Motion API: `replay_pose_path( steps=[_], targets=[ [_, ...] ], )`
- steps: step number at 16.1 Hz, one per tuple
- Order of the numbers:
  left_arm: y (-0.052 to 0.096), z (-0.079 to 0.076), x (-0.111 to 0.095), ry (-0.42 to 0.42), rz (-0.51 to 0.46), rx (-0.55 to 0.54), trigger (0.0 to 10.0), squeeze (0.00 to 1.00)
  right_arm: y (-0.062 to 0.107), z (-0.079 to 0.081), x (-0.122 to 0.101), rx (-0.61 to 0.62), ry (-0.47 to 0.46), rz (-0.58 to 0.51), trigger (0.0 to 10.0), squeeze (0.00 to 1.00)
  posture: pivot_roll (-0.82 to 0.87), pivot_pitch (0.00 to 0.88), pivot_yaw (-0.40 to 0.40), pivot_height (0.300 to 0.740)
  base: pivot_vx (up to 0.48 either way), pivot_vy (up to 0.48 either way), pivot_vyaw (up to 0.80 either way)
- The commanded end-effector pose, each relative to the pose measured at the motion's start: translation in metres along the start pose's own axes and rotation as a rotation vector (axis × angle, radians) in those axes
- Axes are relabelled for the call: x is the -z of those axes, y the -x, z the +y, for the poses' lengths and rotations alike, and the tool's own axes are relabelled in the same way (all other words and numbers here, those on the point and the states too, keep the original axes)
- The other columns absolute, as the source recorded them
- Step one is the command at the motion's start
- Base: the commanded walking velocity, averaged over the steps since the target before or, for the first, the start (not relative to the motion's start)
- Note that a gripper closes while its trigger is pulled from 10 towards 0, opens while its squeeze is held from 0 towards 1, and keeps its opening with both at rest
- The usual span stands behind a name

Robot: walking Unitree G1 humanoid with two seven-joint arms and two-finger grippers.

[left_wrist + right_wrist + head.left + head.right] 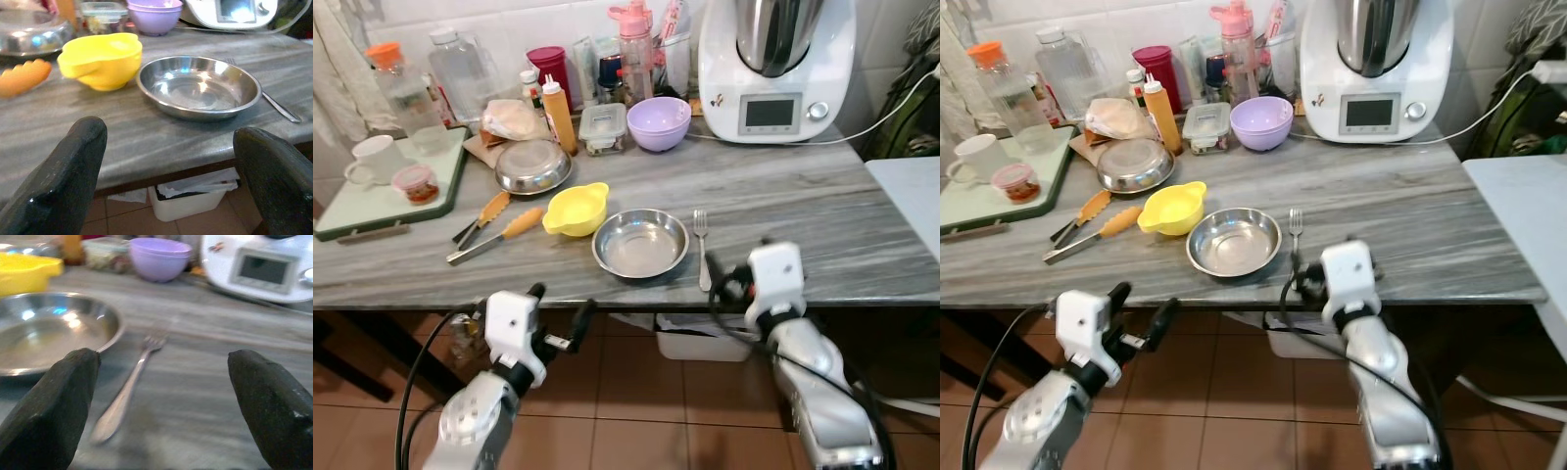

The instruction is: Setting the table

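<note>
A shallow steel plate (640,243) sits near the front edge of the grey marble table (822,225). A fork (701,250) lies just to its right, tines pointing away from me, and a yellow bowl (576,209) rests at its left. My right gripper (729,266) is open at the table's front edge, its fingers either side of the fork's handle (122,401) without touching it. My left gripper (560,304) is open too, empty, just in front of the table edge and facing the plate (198,88).
At the back stand a purple bowl (658,122), a white kitchen machine (773,59), bottles, and a second steel dish (533,166). Orange-handled utensils (499,230) lie left of the yellow bowl. A green tray (342,211) holds a mug. A white bin (700,341) sits under the table.
</note>
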State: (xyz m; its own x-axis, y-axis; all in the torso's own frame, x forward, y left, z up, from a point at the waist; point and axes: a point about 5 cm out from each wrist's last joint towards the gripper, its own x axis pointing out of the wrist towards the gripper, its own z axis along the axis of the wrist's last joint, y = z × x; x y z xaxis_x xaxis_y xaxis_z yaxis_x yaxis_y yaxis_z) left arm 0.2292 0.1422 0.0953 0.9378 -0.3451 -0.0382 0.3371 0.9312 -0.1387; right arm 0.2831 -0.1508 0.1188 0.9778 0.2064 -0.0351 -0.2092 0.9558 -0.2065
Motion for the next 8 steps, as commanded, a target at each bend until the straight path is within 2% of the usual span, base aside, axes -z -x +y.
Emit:
replay_pose_path(
  steps=[1,3,4,5,6,7,8],
  targets=[
    [0.003,0.006,-0.006,-0.024,-0.026,-0.039,10.0,0.00,0.000,0.008,-0.012,-0.051,-0.013,-0.043,10.0,0.00,-0.11,0.004,0.092,0.740,0.000,0.000,0.00],
    [0.014,0.022,-0.002,-0.086,0.010,-0.172,10.0,0.00,0.002,0.010,-0.009,-0.062,-0.007,-0.016,10.0,0.00,-0.10,0.005,0.078,0.740,0.000,0.000,0.00],
    [0.021,0.029,0.003,-0.095,0.027,-0.236,10.0,0.00,0.000,0.010,-0.008,-0.046,0.050,-0.013,10.0,0.00,-0.10,0.004,0.077,0.740,0.000,0.000,0.00],
    [0.024,0.034,0.006,-0.112,0.036,-0.313,10.0,0.00,-0.004,0.009,-0.006,-0.033,0.035,-0.001,10.0,0.00,-0.09,0.000,0.076,0.740,0.000,0.000,0.00],
    [0.024,0.036,0.006,-0.110,0.028,-0.343,10.0,0.00,-0.006,0.011,-0.006,-0.059,-0.090,0.008,10.0,0.00,-0.09,0.000,0.076,0.740,0.000,0.000,0.00],
    [0.022,0.037,0.005,-0.118,0.021,-0.353,10.0,0.00,-0.007,0.010,-0.006,-0.044,-0.100,0.008,10.0,0.00,-0.09,0.000,0.074,0.740,0.000,0.000,0.00],
    [0.020,0.038,0.003,-0.126,0.011,-0.370,10.0,0.00,-0.008,0.008,-0.008,0.005,-0.014,-0.034,10.0,0.00,-0.09,0.000,0.074,0.740,0.000,0.000,0.00]
  ],
)
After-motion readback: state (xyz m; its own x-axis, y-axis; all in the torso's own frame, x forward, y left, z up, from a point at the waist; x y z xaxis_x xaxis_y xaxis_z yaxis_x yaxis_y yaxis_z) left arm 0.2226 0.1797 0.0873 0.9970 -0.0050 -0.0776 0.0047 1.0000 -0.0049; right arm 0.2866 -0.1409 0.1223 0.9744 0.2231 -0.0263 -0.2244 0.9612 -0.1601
